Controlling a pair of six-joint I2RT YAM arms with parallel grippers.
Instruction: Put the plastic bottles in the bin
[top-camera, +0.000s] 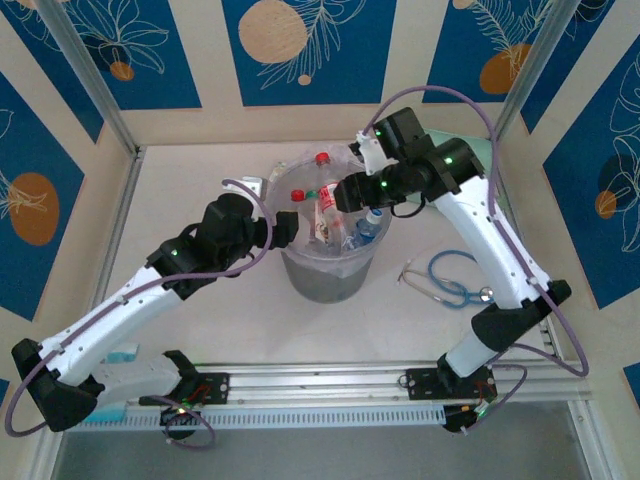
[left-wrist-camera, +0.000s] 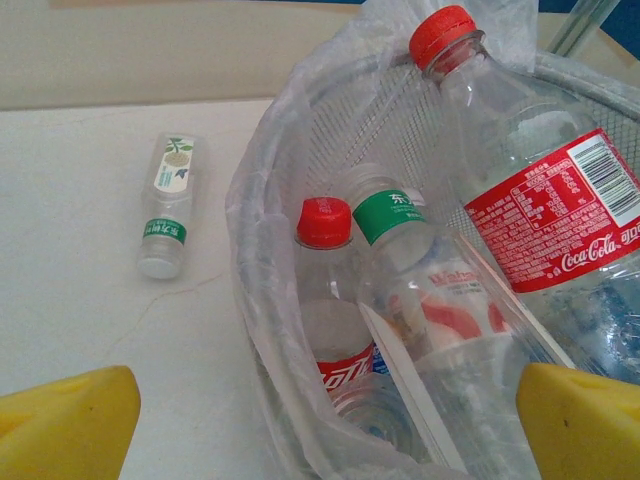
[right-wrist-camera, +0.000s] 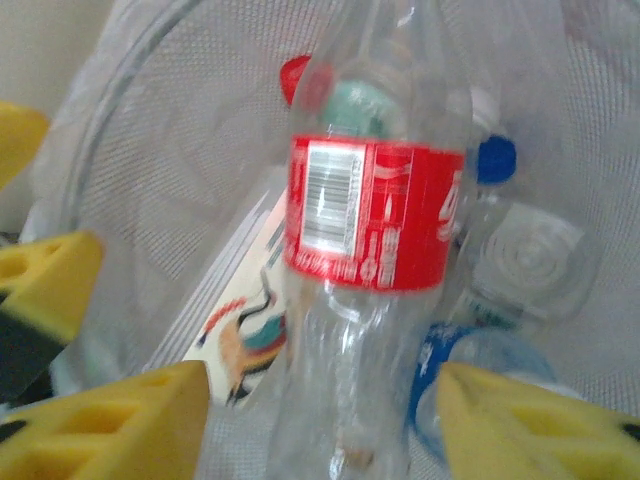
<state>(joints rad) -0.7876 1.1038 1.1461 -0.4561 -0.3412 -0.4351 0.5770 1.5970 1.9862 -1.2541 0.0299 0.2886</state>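
Observation:
The bin (top-camera: 320, 280) stands mid-table, lined with a clear bag and holding several plastic bottles. My right gripper (top-camera: 345, 192) hovers over it. In the right wrist view a clear bottle with a red label (right-wrist-camera: 375, 215) leans inside the mesh bin (right-wrist-camera: 150, 150), between the spread jaws of my right gripper (right-wrist-camera: 325, 420), with a gap on its left side. My left gripper (left-wrist-camera: 325, 440) is open at the bin's left rim (left-wrist-camera: 270, 200). A red-capped, red-labelled bottle (left-wrist-camera: 545, 200) and a green-labelled one (left-wrist-camera: 395, 215) stick up inside. One small green-labelled bottle (left-wrist-camera: 170, 205) lies on the table left of the bin.
A blue stethoscope (top-camera: 452, 280) lies on the table right of the bin, under the right arm. A mint green case (top-camera: 492, 152) shows behind that arm. The left gripper's yellow fingers (right-wrist-camera: 45, 285) show at the left in the right wrist view.

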